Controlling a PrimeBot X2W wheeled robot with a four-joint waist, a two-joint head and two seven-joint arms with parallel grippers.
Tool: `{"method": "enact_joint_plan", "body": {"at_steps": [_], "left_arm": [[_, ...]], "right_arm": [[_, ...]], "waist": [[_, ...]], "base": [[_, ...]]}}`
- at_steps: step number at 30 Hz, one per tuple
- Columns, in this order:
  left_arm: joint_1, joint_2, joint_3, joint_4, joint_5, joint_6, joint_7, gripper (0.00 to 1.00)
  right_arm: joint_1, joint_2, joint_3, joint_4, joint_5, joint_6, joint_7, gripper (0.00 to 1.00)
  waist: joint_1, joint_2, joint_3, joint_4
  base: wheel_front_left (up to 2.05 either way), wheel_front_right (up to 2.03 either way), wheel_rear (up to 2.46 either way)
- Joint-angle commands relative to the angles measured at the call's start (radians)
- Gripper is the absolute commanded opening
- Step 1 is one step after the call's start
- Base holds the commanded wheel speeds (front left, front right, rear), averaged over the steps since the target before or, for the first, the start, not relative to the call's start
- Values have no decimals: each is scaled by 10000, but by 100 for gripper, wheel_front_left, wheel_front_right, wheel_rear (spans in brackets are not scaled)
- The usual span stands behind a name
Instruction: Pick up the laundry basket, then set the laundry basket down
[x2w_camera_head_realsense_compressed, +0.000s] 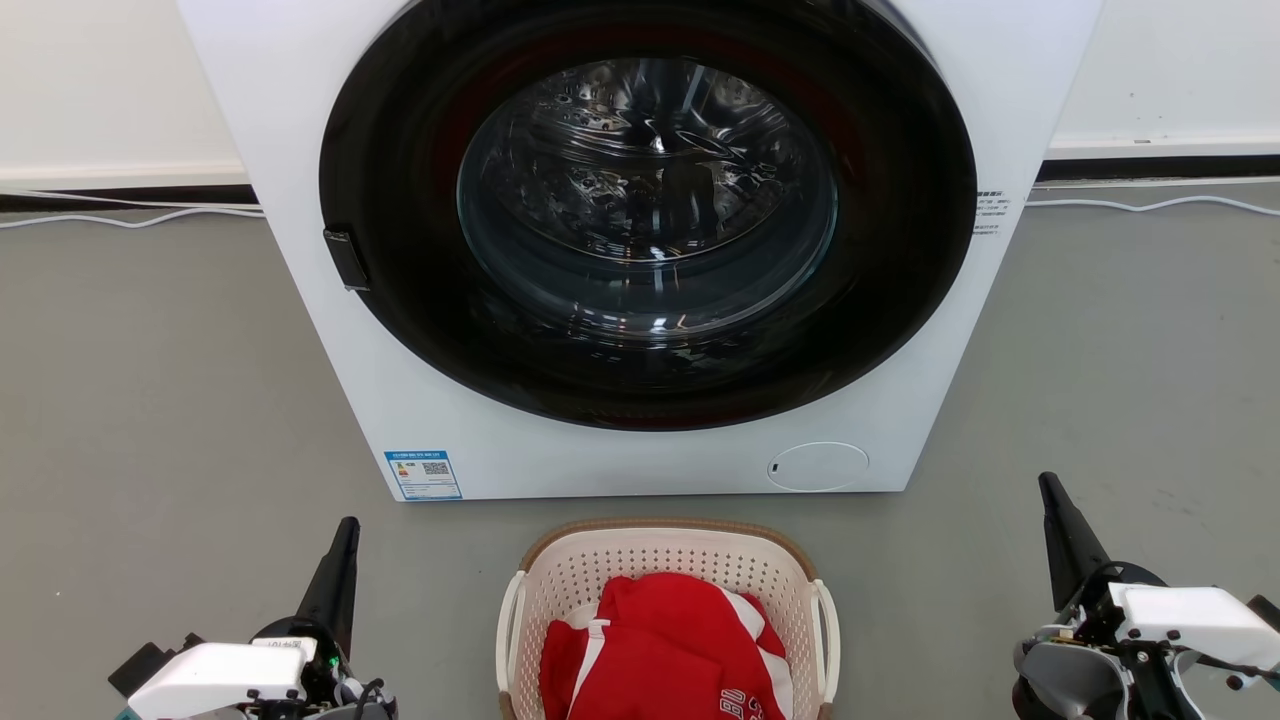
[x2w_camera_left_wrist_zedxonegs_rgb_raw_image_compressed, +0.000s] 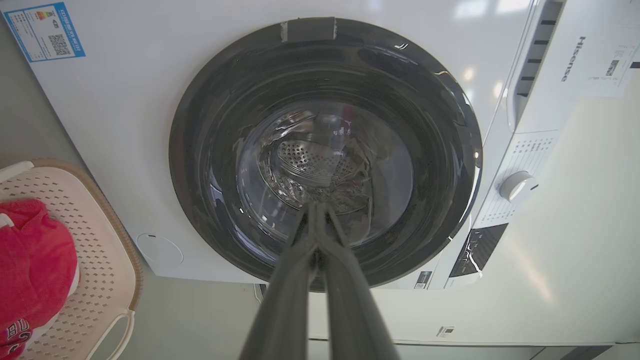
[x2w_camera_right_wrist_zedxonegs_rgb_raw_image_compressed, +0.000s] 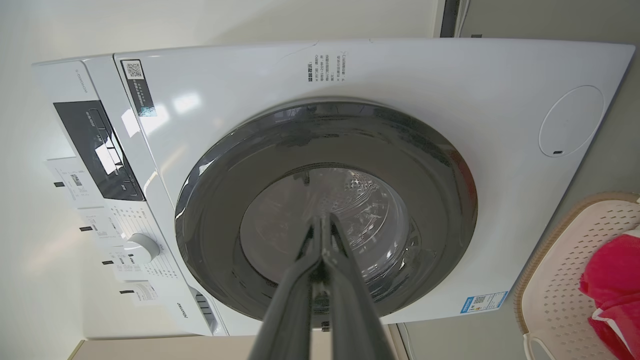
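Beyond laundry basket (x2w_camera_head_realsense_compressed: 665, 530): washer (x2w_camera_head_realsense_compressed: 640, 465) (door (x2w_camera_head_realsense_compressed: 648, 215) seemingly shut).

At lower centre, the laundry basket (x2w_camera_head_realsense_compressed: 700, 555) is cream-white, dotted with small perforations, under a tan-brown woven-look rim. The garment (x2w_camera_head_realsense_compressed: 670, 640) inside is red with white stripes. The washer (x2w_camera_head_realsense_compressed: 640, 460) above is white, its door ring (x2w_camera_head_realsense_compressed: 400, 200) black, its lower-left label (x2w_camera_head_realsense_compressed: 423, 475) blue. The floor (x2w_camera_head_realsense_compressed: 150, 400) is grey.

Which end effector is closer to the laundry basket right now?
Left, by a little. The left end effector is to the left of the basket, shut and apart from it. The right end effector is farther off on the other side, also shut.
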Motion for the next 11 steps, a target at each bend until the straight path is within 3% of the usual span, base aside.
{"method": "enact_joint_plan", "body": {"at_steps": [1,11], "left_arm": [[-564,137,303,-284,-55,-61,65,0],[-564,137,303,-285,-55,-61,65,0]], "right_arm": [[-105,-26,169,-305,63,73,107,0],[-105,-26,170,-305,64,73,106,0]], "waist": [[0,0,0,0],[0,0,0,0]], "base": [[0,0,0],[0,0,0]]}}
